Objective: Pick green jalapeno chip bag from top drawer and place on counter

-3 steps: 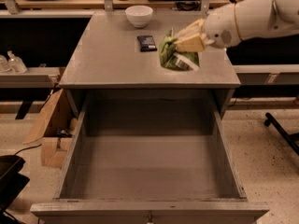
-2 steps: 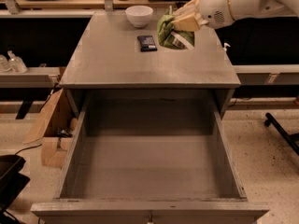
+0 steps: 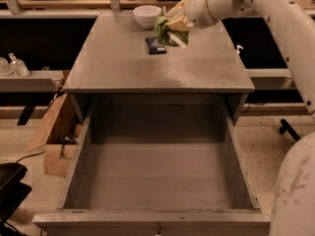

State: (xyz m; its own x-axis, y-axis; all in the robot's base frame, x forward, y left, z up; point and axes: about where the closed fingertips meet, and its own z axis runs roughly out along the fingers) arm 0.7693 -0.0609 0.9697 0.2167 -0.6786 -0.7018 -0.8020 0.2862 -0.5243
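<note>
My gripper [image 3: 173, 22] is shut on the green jalapeno chip bag [image 3: 164, 31], holding it over the far part of the counter [image 3: 128, 63], between a white bowl and a dark packet. The bag's lower edge is close to the counter; I cannot tell if it touches. The top drawer [image 3: 157, 181] is pulled fully open below the counter's front edge and has nothing in it.
A white bowl [image 3: 147, 15] stands at the counter's far edge. A small flat dark navy packet [image 3: 155, 45] lies just left of the bag. A cardboard box [image 3: 51, 136] sits on the floor left of the cabinet. Shelves flank both sides.
The arm has carried the chip bag farther back and left over the counter, from the right middle to beside the dark packet near the bowl.
</note>
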